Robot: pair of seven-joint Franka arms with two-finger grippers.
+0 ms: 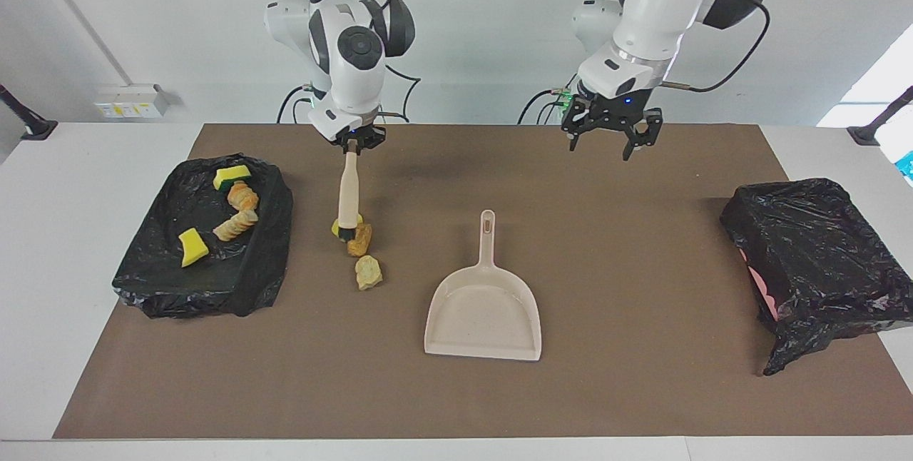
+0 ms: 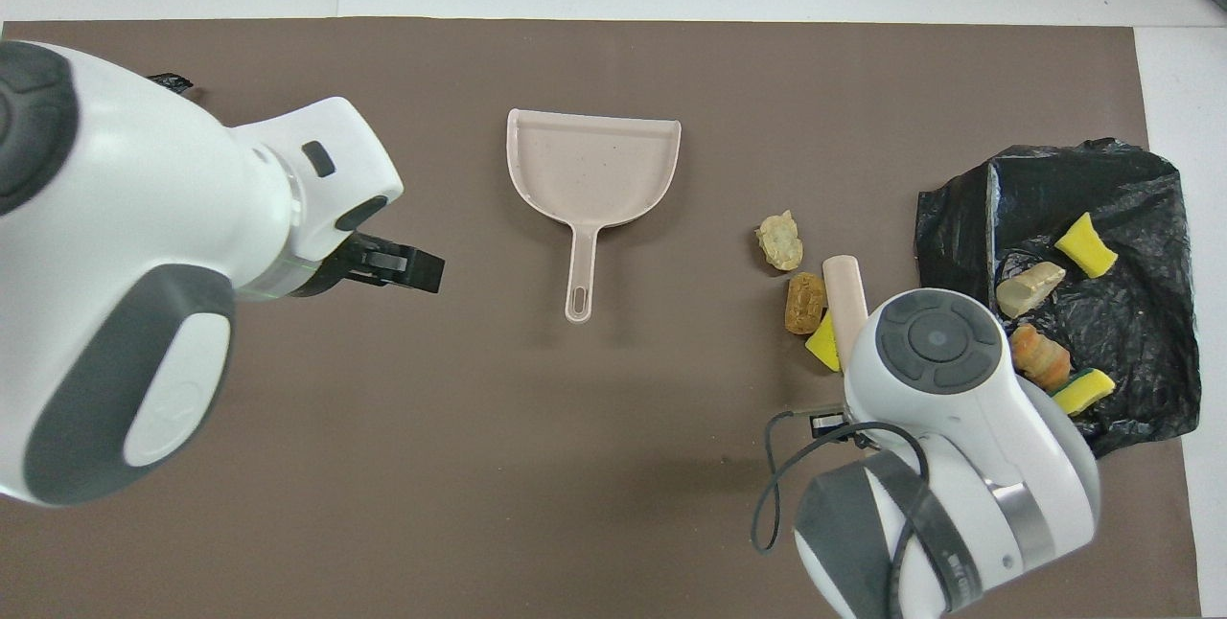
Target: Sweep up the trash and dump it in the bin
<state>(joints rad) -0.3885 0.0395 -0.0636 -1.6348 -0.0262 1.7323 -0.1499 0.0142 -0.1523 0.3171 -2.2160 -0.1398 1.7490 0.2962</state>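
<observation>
My right gripper (image 1: 354, 140) is shut on the top of a beige brush (image 1: 349, 190), which hangs upright. Its dark bristle end is down at a yellow sponge piece (image 1: 335, 226) and partly covers it. A brown lump (image 1: 360, 238) and a tan lump (image 1: 369, 272) lie right beside the sponge on the mat. The brush handle (image 2: 844, 298) also shows in the overhead view. The beige dustpan (image 1: 483, 311) lies mid-mat with its handle toward the robots. My left gripper (image 1: 606, 136) is open and empty, up over the mat beside the dustpan's handle end.
A black-lined tray (image 1: 207, 293) at the right arm's end holds several more trash pieces, sponges and bread-like lumps. A black-bagged bin (image 1: 813, 261) stands at the left arm's end. A brown mat (image 1: 642, 389) covers the table.
</observation>
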